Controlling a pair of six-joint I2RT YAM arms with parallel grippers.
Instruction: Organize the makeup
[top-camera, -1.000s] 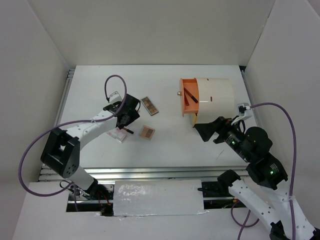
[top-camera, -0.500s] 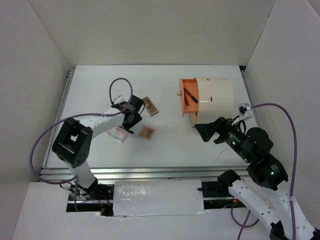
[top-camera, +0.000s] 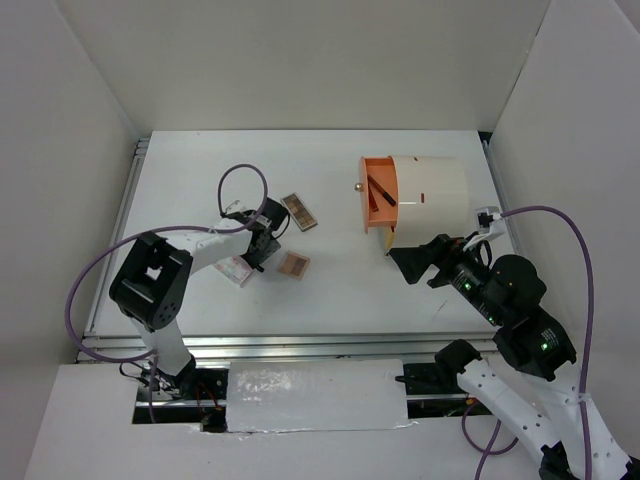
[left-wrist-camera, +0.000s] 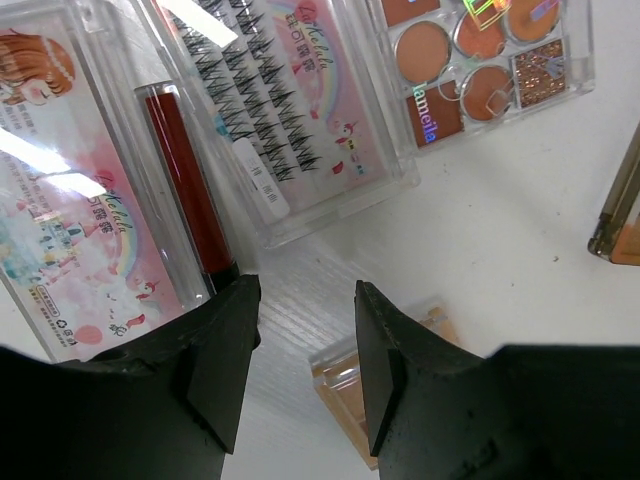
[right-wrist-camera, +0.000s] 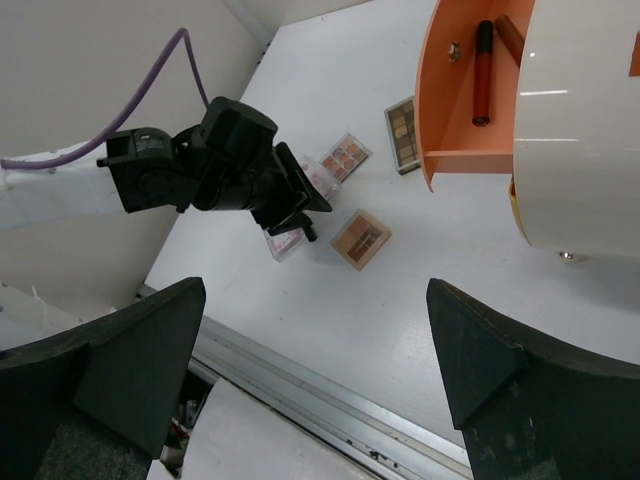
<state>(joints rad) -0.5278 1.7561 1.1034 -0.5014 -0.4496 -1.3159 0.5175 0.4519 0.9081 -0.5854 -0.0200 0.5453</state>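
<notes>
You swung the left gripper (left-wrist-camera: 303, 320) inward over the pink packets (left-wrist-camera: 70, 200) on the table (left-wrist-camera: 500, 200), jaws narrowing yet still apart and empty: a pick looked imminent. The right gripper (right-wrist-camera: 312, 300) gaped, idle.

The left gripper (top-camera: 262, 243) has moved slightly right and lower, beside the pink packet (top-camera: 237, 268). Its jaws are now narrower, and the elbow (top-camera: 150, 280) has swung inward.

white-and-black arms (top-camera: 200, 244), purple cables (top-camera: 540, 208), matte black jaws
</notes>
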